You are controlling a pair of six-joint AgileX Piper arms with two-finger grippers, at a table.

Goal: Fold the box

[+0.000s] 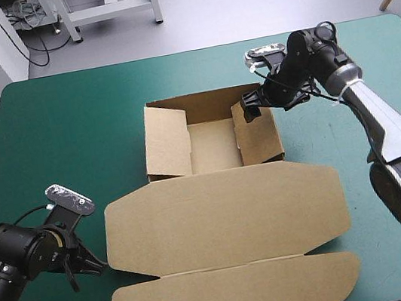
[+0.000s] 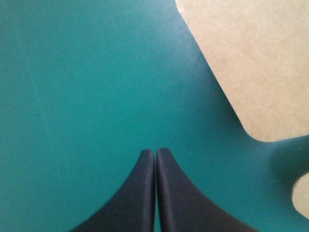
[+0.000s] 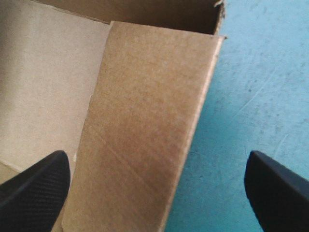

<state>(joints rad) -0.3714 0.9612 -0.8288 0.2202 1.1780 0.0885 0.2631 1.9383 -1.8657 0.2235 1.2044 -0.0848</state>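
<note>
The brown box (image 1: 227, 219) is an open tray with its lid lying flat toward the table's front edge. The tray's walls (image 1: 165, 144) stand raised. My right gripper (image 1: 249, 108) is open at the tray's right wall. In the right wrist view that wall (image 3: 149, 96) stands between the fingers of the right gripper (image 3: 157, 154), one finger inside the tray and the other over the teal-green cover. My left gripper (image 1: 96, 265) is shut and low over the cover, just left of the lid's left edge. In the left wrist view the left gripper (image 2: 155, 151) holds nothing, with the lid's rounded corner (image 2: 251, 63) ahead.
The lid's tuck flap (image 1: 238, 290) reaches close to the table's front edge. Teal-green cover (image 1: 53, 135) surrounds the box on the left, right and far sides.
</note>
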